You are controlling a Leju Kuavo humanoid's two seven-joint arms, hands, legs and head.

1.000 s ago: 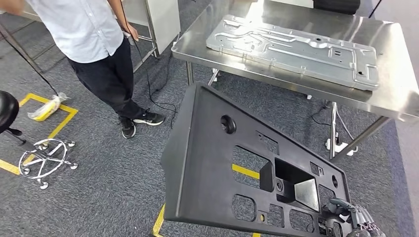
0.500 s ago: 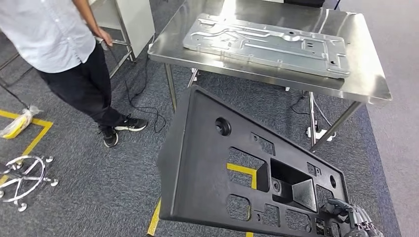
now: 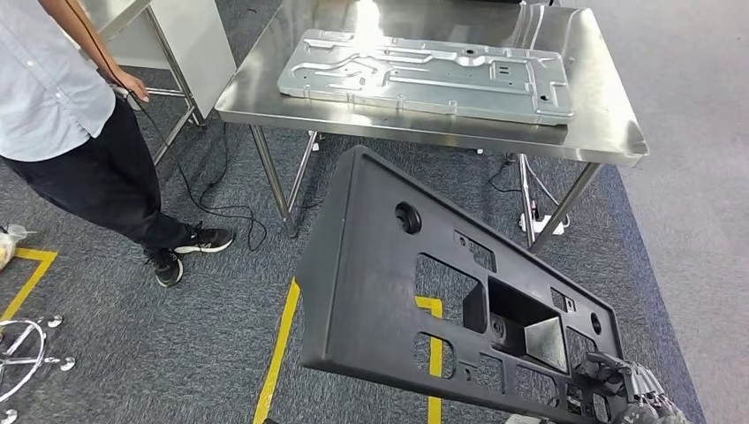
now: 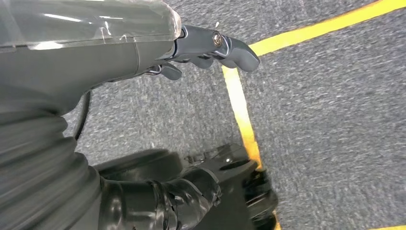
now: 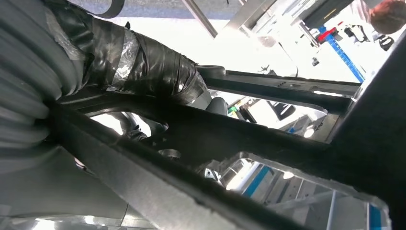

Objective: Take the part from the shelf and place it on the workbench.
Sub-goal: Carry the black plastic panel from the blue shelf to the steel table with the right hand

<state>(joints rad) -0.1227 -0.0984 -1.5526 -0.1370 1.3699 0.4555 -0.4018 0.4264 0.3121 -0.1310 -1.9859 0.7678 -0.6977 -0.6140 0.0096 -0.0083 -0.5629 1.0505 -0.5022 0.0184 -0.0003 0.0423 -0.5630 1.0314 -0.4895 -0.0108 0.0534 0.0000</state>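
Grey carpet floor (image 3: 177,353) with yellow tape lines (image 3: 276,353) marking it out, and one stainless steel table (image 3: 609,132) up ahead. On the table lies one flat stamped metal panel (image 3: 424,75), silver, taking up most of the top.

The part (image 3: 380,300) is one big black plastic panel with a bunch of cutouts and a round hole near its upper end. It's not on the table, it's up in the air in front of the robot, tilted, its top corner close to the table's front edge but clear of it. The right hand (image 3: 631,393) grips it at the lower corner, fingers (image 3: 609,364) wrapped around a rib of the part. In the right wrist view you see the black frame (image 5: 230,143) running right across the hand (image 5: 143,67), so the grasp is on one of the bars between cutouts.

The left hand (image 4: 206,45) hangs over the carpet with nothing in it, fingers (image 4: 237,48) curled in a bit; can't really tell from this angle if they're loosely apart or closed up.

One person (image 3: 62,115) stands well off to the side of the fingers, light shirt, dark trousers, one hand (image 3: 132,87) on a metal frame next to the table. One chrome chair base (image 3: 22,358) pokes in at the edge of the floor.
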